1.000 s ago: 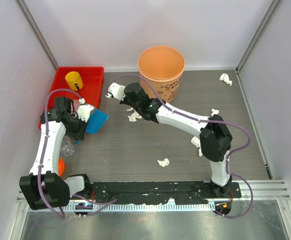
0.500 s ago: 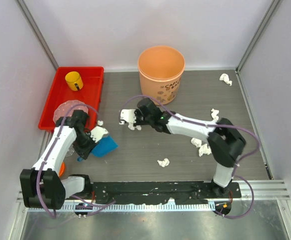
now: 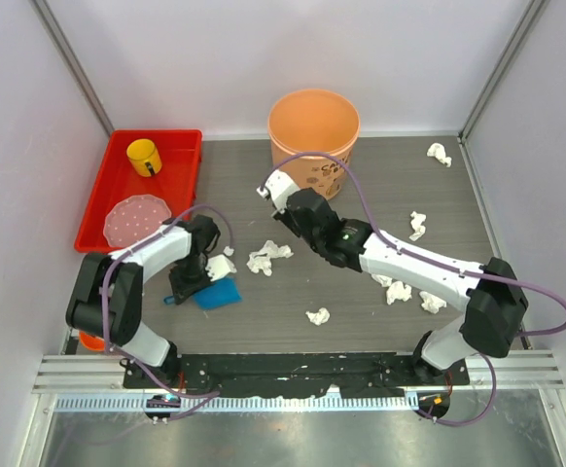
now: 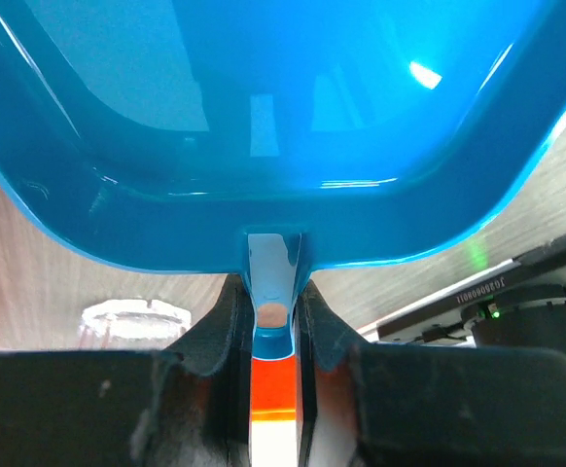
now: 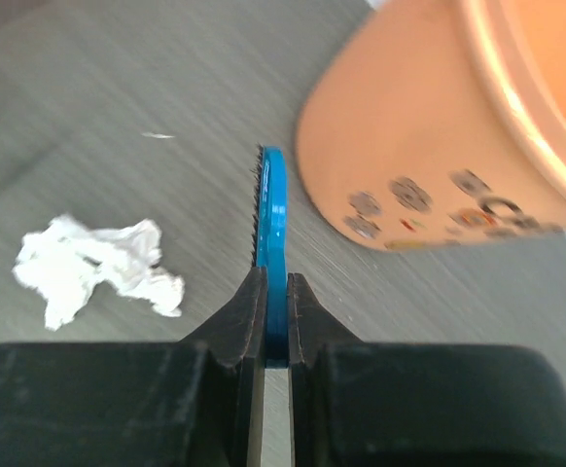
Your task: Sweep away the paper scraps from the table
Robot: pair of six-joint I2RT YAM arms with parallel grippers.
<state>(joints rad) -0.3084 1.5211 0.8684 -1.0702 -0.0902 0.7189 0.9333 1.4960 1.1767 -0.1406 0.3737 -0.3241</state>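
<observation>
Several paper scraps (image 3: pixel 317 315) lie scattered over the table (image 3: pixel 234 185), the nearest wad (image 3: pixel 268 258) just beside my dustpan (image 3: pixel 220 295). My left gripper (image 4: pixel 268 316) pinches the dustpan's handle. My right gripper (image 5: pixel 275 326) is clamped on the brush (image 5: pixel 271 209), near the bucket (image 5: pixel 419 146). I should hold the pan's lip flat on the table and draw the bristles low behind that wad, toward the pan.

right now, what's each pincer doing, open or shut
Left pincer: closed on the blue dustpan handle.
Right pincer: closed on a thin blue brush.
</observation>
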